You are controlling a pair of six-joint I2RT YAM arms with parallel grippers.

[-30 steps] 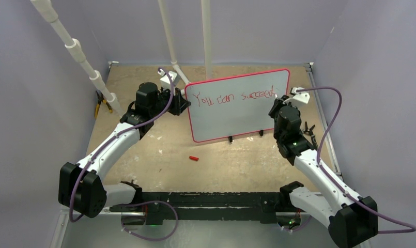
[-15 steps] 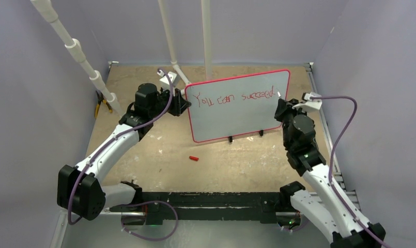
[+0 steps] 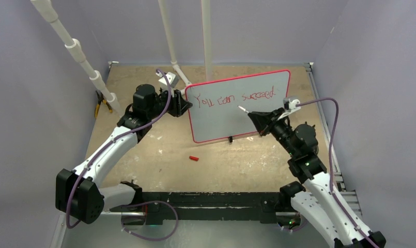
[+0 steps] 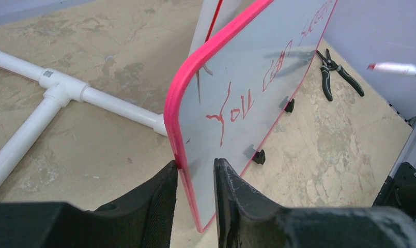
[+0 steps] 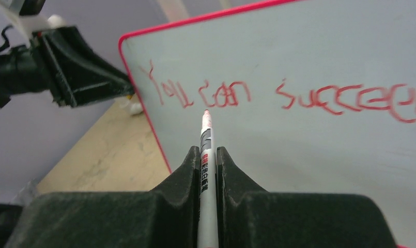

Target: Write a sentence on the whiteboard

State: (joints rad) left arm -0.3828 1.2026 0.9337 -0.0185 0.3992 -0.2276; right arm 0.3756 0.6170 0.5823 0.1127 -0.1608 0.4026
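Red cap (image 3: 194, 158) before whiteboard (image 3: 231, 123), overhead view only

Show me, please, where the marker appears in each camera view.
Top external: marker right of centre, in front of the whiteboard.
Left wrist: marker at the upper right edge.
Right wrist: marker bottom centre, tip pointing up.
Shared landmark: the red sentence on the whiteboard.

Left pincer (image 4: 195, 166) slightly parted, right pincer (image 5: 208, 153) clamped

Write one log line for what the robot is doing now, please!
sentence: "You can succeed" | whiteboard: upright | left gripper: astride its edge | right gripper: shut on marker, tip off board
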